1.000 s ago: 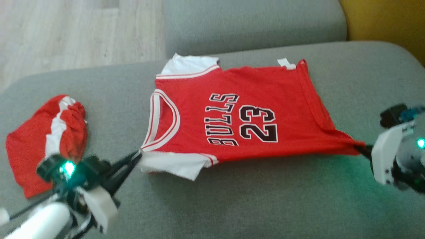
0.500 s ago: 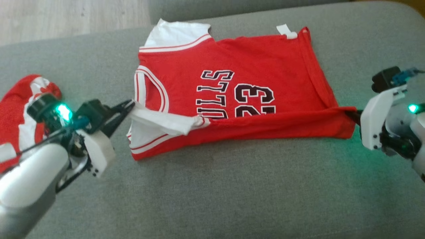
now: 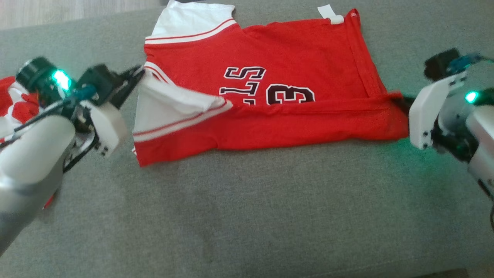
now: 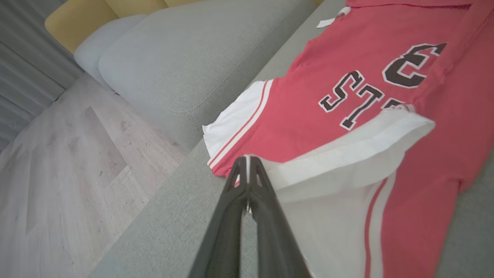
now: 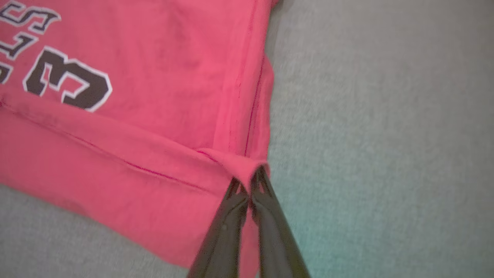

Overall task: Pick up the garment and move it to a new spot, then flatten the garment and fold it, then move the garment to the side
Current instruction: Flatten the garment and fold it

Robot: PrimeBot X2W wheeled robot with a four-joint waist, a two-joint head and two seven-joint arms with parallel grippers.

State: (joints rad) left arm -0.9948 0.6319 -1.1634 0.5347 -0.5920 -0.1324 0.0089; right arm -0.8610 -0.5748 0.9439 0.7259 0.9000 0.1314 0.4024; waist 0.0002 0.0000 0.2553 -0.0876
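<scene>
The garment (image 3: 293,65) is a red jersey with white sleeves and black lettering, spread on the grey sofa seat (image 3: 247,208). Its near long edge is lifted and doubled over toward the back, covering the lower half of the print. My left gripper (image 3: 139,72) is shut on the white sleeve corner at the jersey's left end; in the left wrist view that gripper (image 4: 247,162) pinches the white fabric (image 4: 339,154). My right gripper (image 3: 403,101) is shut on the red hem corner at the right end, seen in the right wrist view as a gripper (image 5: 249,178) holding a fold of the red cloth (image 5: 154,100).
A second red and white cloth (image 3: 17,104) lies crumpled at the far left behind my left arm. The sofa's back cushion (image 4: 200,54) and wooden floor (image 4: 69,162) lie beyond the seat's edge. Bare grey seat stretches in front of the jersey.
Both grippers have carried the jersey's near edge toward the back, so the fold now covers more of the lettering. The head camera has tilted down, shifting the whole scene upward.
</scene>
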